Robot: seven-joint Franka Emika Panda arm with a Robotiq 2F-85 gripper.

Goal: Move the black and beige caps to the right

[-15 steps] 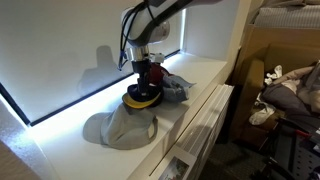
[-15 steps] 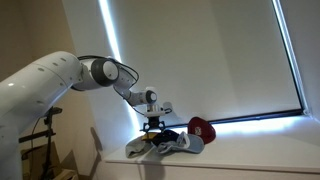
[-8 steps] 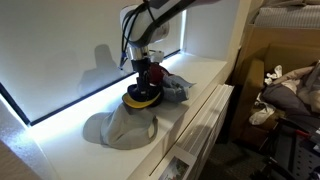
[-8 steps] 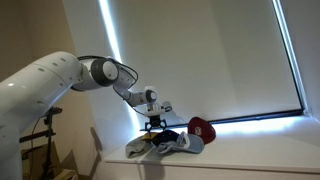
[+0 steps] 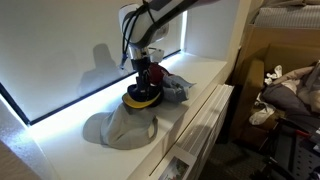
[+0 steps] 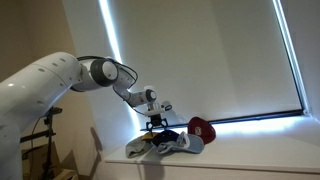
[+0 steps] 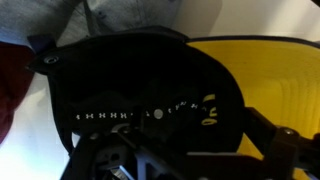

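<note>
Your pincer [image 5: 143,72] hangs low over the pile of caps, directly above the black fabric cap with a yellow brim [image 5: 142,97]. In the wrist view the pincer [image 7: 190,165] shows only as dark parts along the bottom edge. The black cap's crown and its snap strap [image 7: 140,112] fill the space just ahead of it. The pincer is spread, not pinching the fabric.

The black cap sits on the far edge of the soft beige-grey cloth cap [image 5: 120,127], which lies flattened on the white bench [image 5: 205,72] nearer the camera. A dark red cap [image 5: 156,72] lies just beyond the pincer, and a crumpled blue-grey cap [image 5: 176,88] touches the black one. In an exterior view the pincer [image 6: 155,122] stands over the heap, with the dark red cap [image 6: 202,129] at its far end. A bright light strip [image 5: 60,105] runs along the bench's back edge.
</note>
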